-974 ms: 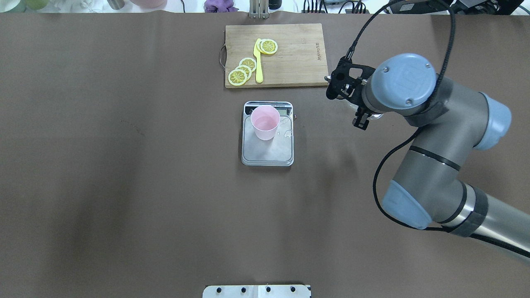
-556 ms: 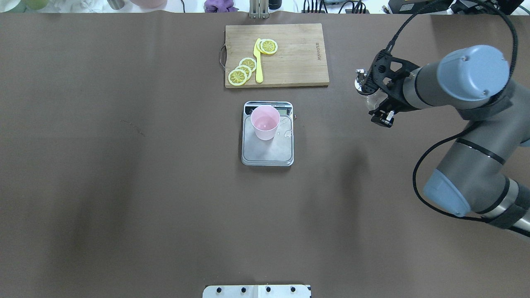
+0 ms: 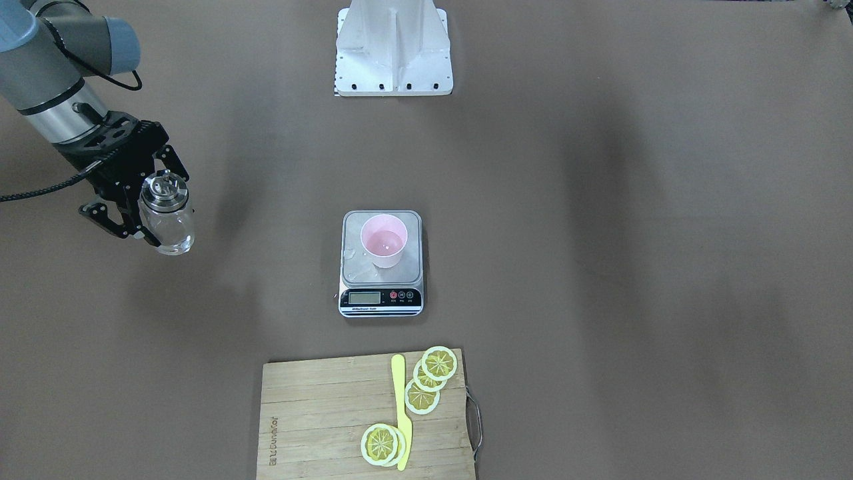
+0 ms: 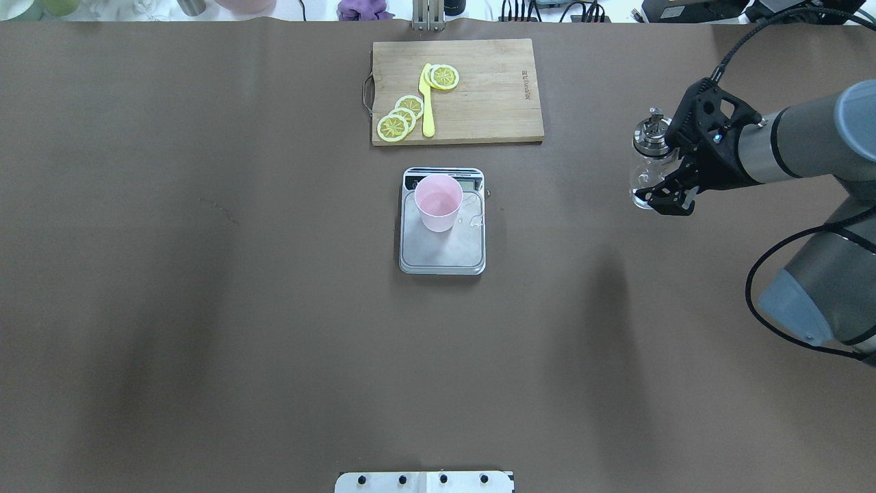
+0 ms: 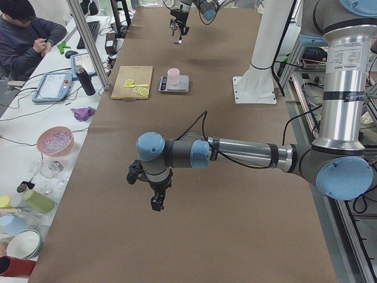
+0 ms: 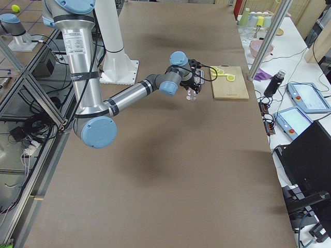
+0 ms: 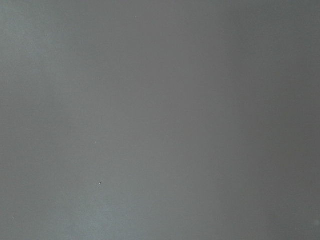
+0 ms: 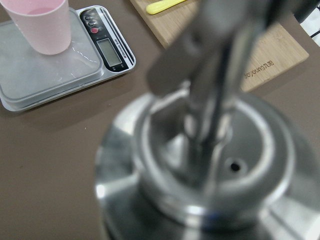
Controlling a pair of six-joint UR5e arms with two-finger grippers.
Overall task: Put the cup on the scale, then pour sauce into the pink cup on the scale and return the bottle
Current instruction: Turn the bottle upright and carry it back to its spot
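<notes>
The pink cup [image 4: 438, 202] stands upright on the back left of the scale [image 4: 443, 257], with a little clear liquid inside. Drops of spilled liquid lie on the steel platform beside it. My right gripper [image 4: 655, 177] is shut on the glass bottle [image 4: 645, 154], which hangs upright above the table, far to the right of the scale. The front-facing view shows the bottle [image 3: 170, 230] at the left. Its metal cap [image 8: 210, 165] fills the right wrist view, blurred. My left gripper [image 5: 154, 194] shows only in the exterior left view, over bare table, and I cannot tell whether it is open or shut.
A wooden cutting board [image 4: 479, 103] with lemon slices [image 4: 400, 118] and a yellow knife [image 4: 427, 103] lies behind the scale. The robot's white base [image 3: 393, 47] stands at the near edge. A person sits at a cluttered side bench [image 5: 53, 88] beyond the table.
My right arm has swung to the right, away from the scale, carrying the bottle with it. The cup and scale have not moved.
</notes>
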